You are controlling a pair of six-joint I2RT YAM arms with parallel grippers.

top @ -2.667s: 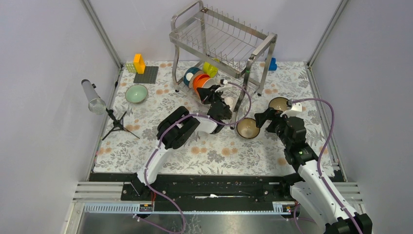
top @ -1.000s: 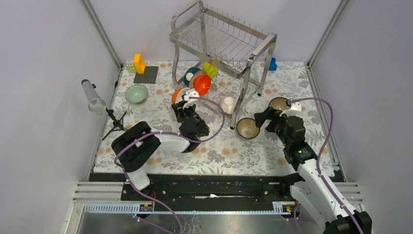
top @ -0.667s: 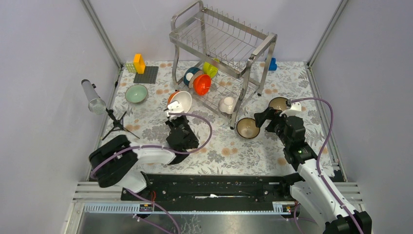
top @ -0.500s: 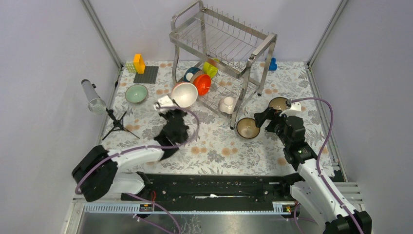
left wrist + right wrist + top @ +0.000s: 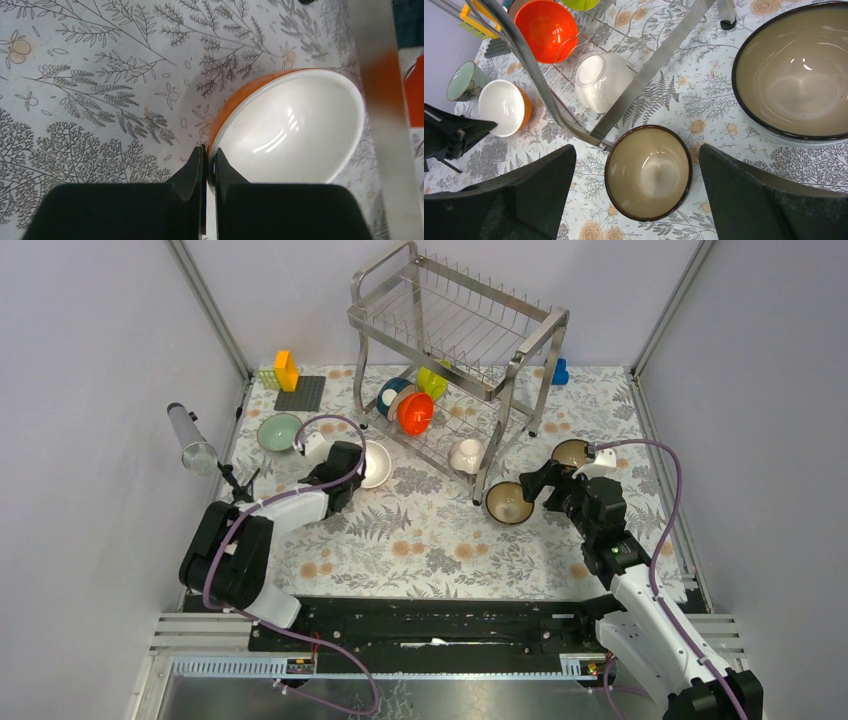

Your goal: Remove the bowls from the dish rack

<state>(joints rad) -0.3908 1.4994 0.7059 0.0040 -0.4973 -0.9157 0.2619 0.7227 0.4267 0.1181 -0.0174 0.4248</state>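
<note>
Floral cloth (image 5: 440,540): L fingers (image 5: 192,172) pinch orange bowl (image 5: 290,130) rim, mouth tilted up; R fingers (image 5: 524,200) spread wide.

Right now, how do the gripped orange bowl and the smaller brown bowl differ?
The orange bowl is white inside, the smaller brown bowl tan with a dark rim. The orange bowl tilts in the shut left claw; the brown bowl stands upright, ungripped. Both are off the rack.

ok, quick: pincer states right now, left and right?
Left pincer: closed on the rim of the orange bowl with the white inside.
Right pincer: open, holding nothing, above the small brown bowl.
</note>
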